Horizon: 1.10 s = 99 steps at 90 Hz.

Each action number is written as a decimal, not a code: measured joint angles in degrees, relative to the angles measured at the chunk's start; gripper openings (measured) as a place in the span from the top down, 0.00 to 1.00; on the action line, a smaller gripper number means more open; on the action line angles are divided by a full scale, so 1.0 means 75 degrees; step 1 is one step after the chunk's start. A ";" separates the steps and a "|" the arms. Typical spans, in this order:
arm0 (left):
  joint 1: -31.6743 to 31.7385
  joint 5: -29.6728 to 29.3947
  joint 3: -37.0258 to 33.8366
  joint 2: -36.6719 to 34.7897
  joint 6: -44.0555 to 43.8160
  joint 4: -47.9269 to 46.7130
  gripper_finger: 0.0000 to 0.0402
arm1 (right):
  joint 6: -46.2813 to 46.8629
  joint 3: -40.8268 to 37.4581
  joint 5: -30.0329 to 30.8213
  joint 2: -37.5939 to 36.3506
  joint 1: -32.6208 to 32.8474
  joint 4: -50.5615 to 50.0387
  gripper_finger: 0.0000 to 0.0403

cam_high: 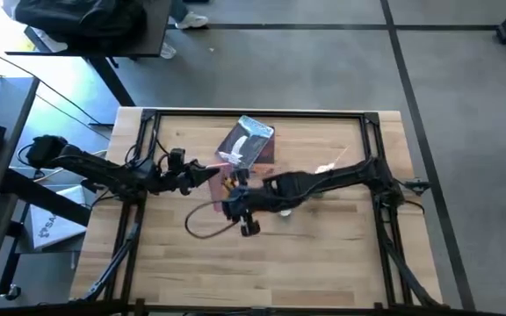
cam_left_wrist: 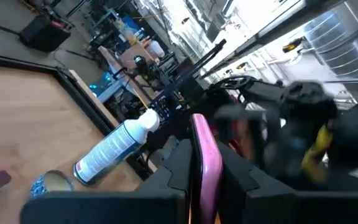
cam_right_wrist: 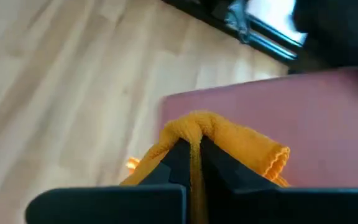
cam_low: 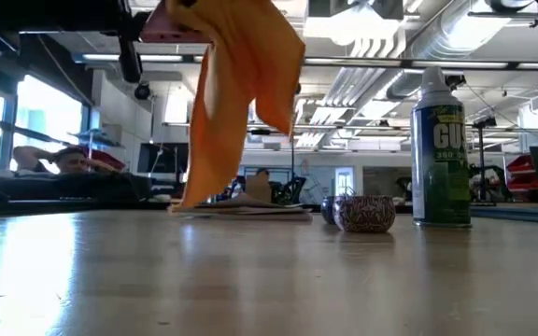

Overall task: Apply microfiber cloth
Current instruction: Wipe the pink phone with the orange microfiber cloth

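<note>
The orange-yellow microfiber cloth (cam_low: 236,84) hangs in folds above the middle of the table, with my right gripper (cam_right_wrist: 191,155) shut on it. Right behind it is a flat pink slab (cam_right_wrist: 278,106), held in the air edge-on by my left gripper (cam_left_wrist: 204,186), which comes in from the table's left. In the high view the two grippers (cam_high: 207,175) (cam_high: 235,195) meet near the table's centre. The bunched cloth lies against the slab's pink face. A grey-blue and white packet (cam_high: 249,140) lies flat on the table farther back. My left gripper pinches the pink slab between its two fingers, across its thin edge (cam_left_wrist: 202,155). The fingers come roughly level from the table's left. The slab is lifted clear of the table. My right gripper pinches a bunched fold of the cloth (cam_right_wrist: 194,127), several layers, between its two fingertips. The fold rests against the slab's pink face. The rest of the cloth hangs slack below the fingers (cam_low: 204,168).
A green-and-white spray can (cam_low: 442,149) stands upright on the right part of the table with a small patterned tin (cam_low: 362,213) beside it. A black cable loop (cam_high: 205,224) hangs in the air from my right gripper. A dark red flat thing (cam_high: 268,154) lies under the packet.
</note>
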 joint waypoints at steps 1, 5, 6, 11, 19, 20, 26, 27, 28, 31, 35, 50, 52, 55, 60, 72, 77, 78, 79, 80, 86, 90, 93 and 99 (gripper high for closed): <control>-0.0001 -0.0010 0.0000 0.0000 0.0000 0.0009 0.95 | -0.0018 -0.0034 0.0010 0.0000 0.0027 0.0054 1.00; -0.0002 -0.0024 0.0000 -0.0003 0.0034 0.0060 0.95 | -0.0160 -0.0130 0.0132 0.0000 0.0142 0.0267 1.00; -0.0002 -0.0024 0.0000 -0.0003 0.0054 0.0071 0.95 | -0.0199 -0.0144 0.0185 0.0002 0.0167 0.0320 1.00; -0.0002 -0.0069 0.0000 -0.0009 0.0080 0.0139 0.95 | -0.0446 -0.0221 0.0522 0.0006 0.0277 0.0626 1.00; -0.0002 -0.0211 0.0000 -0.0012 0.0051 0.0159 0.95 | -0.0864 -0.0236 0.1345 0.0011 0.0337 0.1084 1.00; -0.0002 -0.0221 0.0000 -0.0012 0.0051 0.0159 0.95 | -0.0927 -0.0236 0.1459 0.0012 0.0337 0.1154 1.00; 0.0000 -0.0253 0.0000 -0.0012 0.0051 0.0142 0.95 | -0.1366 -0.0236 0.2142 0.0012 0.0276 0.1604 1.00; 0.0001 -0.0258 0.0000 -0.0012 0.0051 0.0136 0.95 | -0.1458 -0.0236 0.2238 0.0012 0.0261 0.1677 1.00; 0.0001 -0.0263 0.0000 -0.0012 0.0053 0.0130 0.95 | -0.1540 -0.0236 0.2320 0.0012 0.0239 0.1754 1.00; 0.0001 -0.0277 0.0000 -0.0012 0.0086 0.0119 0.95 | -0.1803 -0.0236 0.2535 0.0012 0.0171 0.1980 1.00; 0.0001 -0.0305 0.0000 -0.0012 0.0115 0.0114 0.95 | -0.2108 -0.0233 0.2686 0.0012 0.0060 0.2256 1.00; 0.0024 -0.0582 0.0003 0.0000 0.0169 0.0132 0.95 | -0.2895 -0.0233 0.2874 0.0012 -0.0398 0.3027 1.00; 0.0025 -0.0645 0.0003 -0.0003 0.0176 0.0133 0.95 | -0.2927 -0.0233 0.2804 0.0012 -0.0444 0.3073 1.00; 0.0025 -0.0694 0.0003 -0.0003 0.0179 0.0116 0.95 | -0.2930 -0.0233 0.2600 0.0009 -0.0518 0.3080 1.00; 0.0025 -0.0708 0.0003 -0.0003 0.0220 0.0069 0.95 | -0.2844 -0.0233 0.2126 -0.0007 -0.0611 0.2997 1.00; 0.0005 -0.0613 0.0003 0.0009 0.0313 -0.0048 0.95 | -0.2052 -0.0211 0.1156 -0.0035 -0.0693 0.2610 1.00; -0.0001 -0.0550 0.0003 0.0026 0.0327 -0.0114 0.95 | -0.1551 -0.0210 0.0930 -0.0031 -0.0678 0.2406 1.00; -0.0002 -0.0542 0.0003 0.0030 0.0329 -0.0120 0.95 | -0.1452 -0.0210 0.0894 -0.0027 -0.0675 0.2367 1.00; -0.0002 -0.0536 0.0003 0.0033 0.0331 -0.0125 0.95 | -0.1355 -0.0210 0.0857 -0.0023 -0.0671 0.2329 1.00; -0.0002 -0.0534 0.0003 0.0035 0.0333 -0.0129 0.95 | -0.1245 -0.0210 0.0834 -0.0020 -0.0666 0.2298 1.00; -0.0002 -0.0563 0.0003 0.0035 0.0339 -0.0113 0.95 | -0.0668 -0.0212 0.0800 -0.0006 -0.0588 0.2109 1.00; -0.0002 -0.0566 0.0003 0.0035 0.0338 -0.0068 0.95 | -0.0428 -0.0213 0.0803 -0.0006 -0.0508 0.1985 1.00; -0.0005 -0.0567 0.0003 0.0034 0.0336 -0.0049 0.95 | -0.0309 -0.0213 0.0808 -0.0006 -0.0436 0.1916 1.00; -0.0010 -0.0659 0.0003 0.0032 0.0327 -0.0045 0.95 | -0.0166 -0.0214 0.0809 0.0000 -0.0283 0.1721 1.00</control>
